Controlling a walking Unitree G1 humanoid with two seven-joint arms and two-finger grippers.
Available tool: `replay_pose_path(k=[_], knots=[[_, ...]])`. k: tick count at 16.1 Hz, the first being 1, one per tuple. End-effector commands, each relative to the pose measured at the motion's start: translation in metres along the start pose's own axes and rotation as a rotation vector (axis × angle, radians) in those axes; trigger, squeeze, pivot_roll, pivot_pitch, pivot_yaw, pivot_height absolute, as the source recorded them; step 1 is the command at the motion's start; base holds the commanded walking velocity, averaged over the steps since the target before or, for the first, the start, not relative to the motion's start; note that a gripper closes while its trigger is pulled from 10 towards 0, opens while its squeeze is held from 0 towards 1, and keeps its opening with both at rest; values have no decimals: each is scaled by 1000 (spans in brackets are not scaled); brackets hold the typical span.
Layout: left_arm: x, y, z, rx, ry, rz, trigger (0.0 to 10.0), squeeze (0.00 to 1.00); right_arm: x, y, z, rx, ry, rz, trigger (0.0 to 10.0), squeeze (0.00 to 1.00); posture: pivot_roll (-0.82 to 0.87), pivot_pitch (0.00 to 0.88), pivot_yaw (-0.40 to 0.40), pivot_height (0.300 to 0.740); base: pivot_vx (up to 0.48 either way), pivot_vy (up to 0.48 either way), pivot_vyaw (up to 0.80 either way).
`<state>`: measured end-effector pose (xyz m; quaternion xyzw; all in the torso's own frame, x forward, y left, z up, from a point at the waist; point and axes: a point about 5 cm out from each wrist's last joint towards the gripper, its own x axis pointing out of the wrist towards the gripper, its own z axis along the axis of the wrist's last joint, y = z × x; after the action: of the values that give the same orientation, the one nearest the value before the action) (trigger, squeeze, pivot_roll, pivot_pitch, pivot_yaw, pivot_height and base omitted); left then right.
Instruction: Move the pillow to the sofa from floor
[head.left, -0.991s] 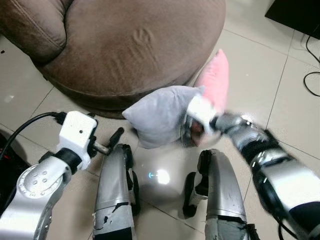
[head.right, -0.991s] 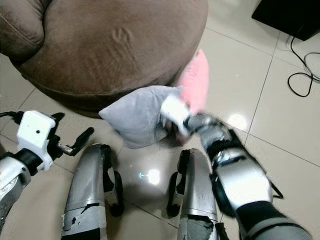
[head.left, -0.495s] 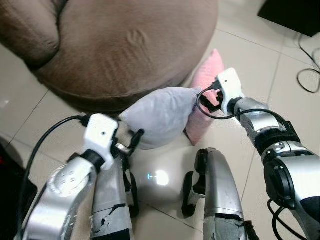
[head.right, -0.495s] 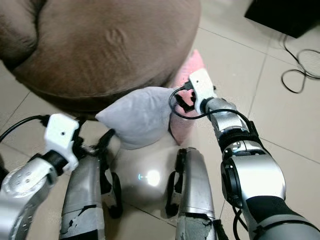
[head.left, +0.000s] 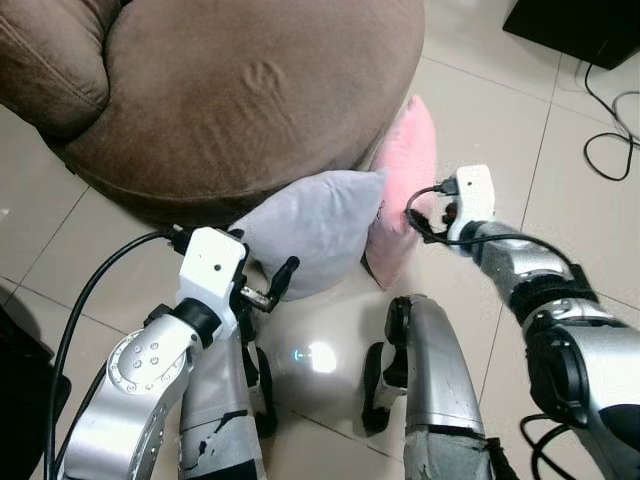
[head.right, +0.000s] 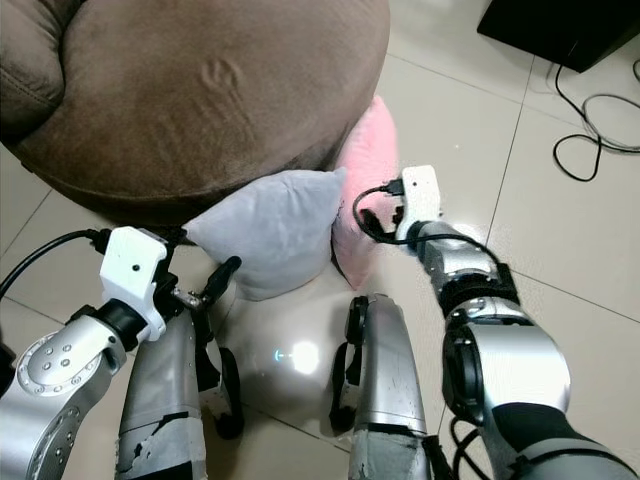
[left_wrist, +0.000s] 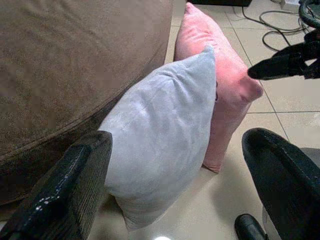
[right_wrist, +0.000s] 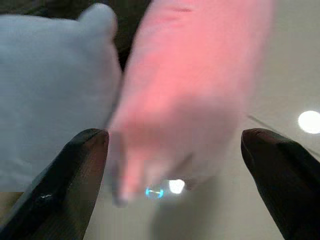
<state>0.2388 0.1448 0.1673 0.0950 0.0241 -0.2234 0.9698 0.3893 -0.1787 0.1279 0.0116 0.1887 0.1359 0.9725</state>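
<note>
A: Where are the pillows relative to the sofa (head.left: 230, 90)?

B: Both stand on the tiled floor (head.left: 490, 120), leaning against the sofa's rounded brown front. The grey pillow (head.left: 310, 230) is propped on a corner against the sofa's base, and the pink pillow (head.left: 400, 185) stands on edge touching the grey one, to its right.

A: And the grippers?

B: The left gripper (left_wrist: 177, 185) sits low in front of the sofa, near the grey pillow's lower corner, its fingers (left_wrist: 75, 185) spread wide with the grey pillow between them but apart from it. The right gripper (right_wrist: 175, 180) is just beside the pink pillow, fingers also wide apart, the pink pillow blurred between them; I cannot tell if they touch it.

A: Anything else by the sofa?

B: Black cables (head.left: 610, 130) lie on the floor well beyond the pink pillow.
</note>
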Motion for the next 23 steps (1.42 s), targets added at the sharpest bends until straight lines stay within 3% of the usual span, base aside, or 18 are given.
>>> replay_pose_path(k=[1,4,6,8,9,10,13,16,18,23], knots=[[-2,-3,-6,-11,25,-4,10000,0,-3,-4,-15,36,30,-2,10000,1000,127,381,-66,543,0,0,0],[-3,-8,-7,-17,27,-37,10000,0,0,4,-18,5,44,-5,10000,1000,128,382,-65,543,0,0,0],[-5,-15,-8,-11,33,-87,10000,0,1,7,-31,-149,110,-42,10000,1000,128,382,-65,543,0,0,0],[-6,-17,-6,-13,31,-98,10000,0,2,9,-37,-168,117,-77,10000,1000,136,388,-61,543,0,0,0],[-6,-17,-5,-13,30,-97,10000,0,2,12,-41,-151,116,-87,10000,588,142,391,-57,543,0,0,0],[-6,-17,-5,-12,30,-97,10000,0,3,13,-42,-131,109,-89,10000,0,142,391,-57,543,0,0,0],[-9,-15,-3,-9,31,-91,10000,0,6,22,-39,-3,-12,-114,10000,0,165,405,-42,543,0,0,0],[-12,-15,0,-9,29,-89,10000,0,8,27,-29,59,-87,-97,10000,0,196,413,-31,543,0,0,0],[-16,-15,0,-7,42,-90,10000,0,8,27,-31,-58,-57,-156,10000,0,208,423,-25,543,0,0,0],[-22,-19,1,-13,57,-98,10000,0,6,20,-38,-176,10,-236,10000,0,227,424,-15,543,0,0,0]])
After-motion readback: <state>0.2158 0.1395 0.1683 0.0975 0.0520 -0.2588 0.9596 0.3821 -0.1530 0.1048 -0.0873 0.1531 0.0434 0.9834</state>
